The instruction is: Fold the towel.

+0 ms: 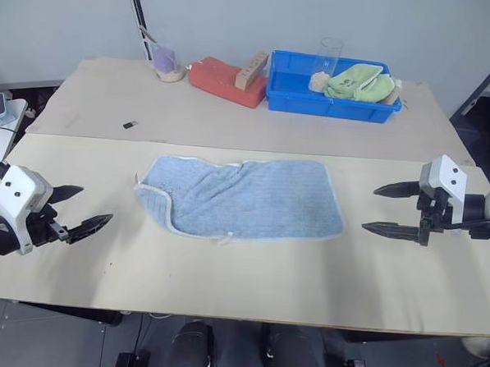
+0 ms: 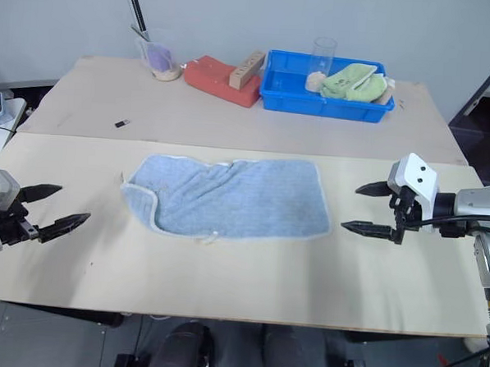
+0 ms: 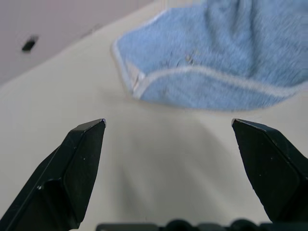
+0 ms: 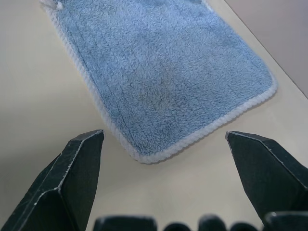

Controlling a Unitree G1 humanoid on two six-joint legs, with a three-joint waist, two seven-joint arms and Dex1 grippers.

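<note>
From my remote station I see the bench (image 1: 77, 249) carrying the towel (image 1: 252, 199), spread mostly flat at the middle of the near board, its left end rumpled with one corner turned over, its white-hemmed right end lying square. Along the far edge sits a blue bin (image 1: 331, 102) holding a green cloth (image 1: 359, 81) and a clear cup (image 1: 326, 60), with a red block (image 1: 226, 80) just beside it. My left gripper (image 1: 83, 210) hovers near the bench's left edge, jaws spread wide and empty. My right gripper (image 1: 383, 209) hangs near the right edge, equally wide, clear of the towel.
</note>
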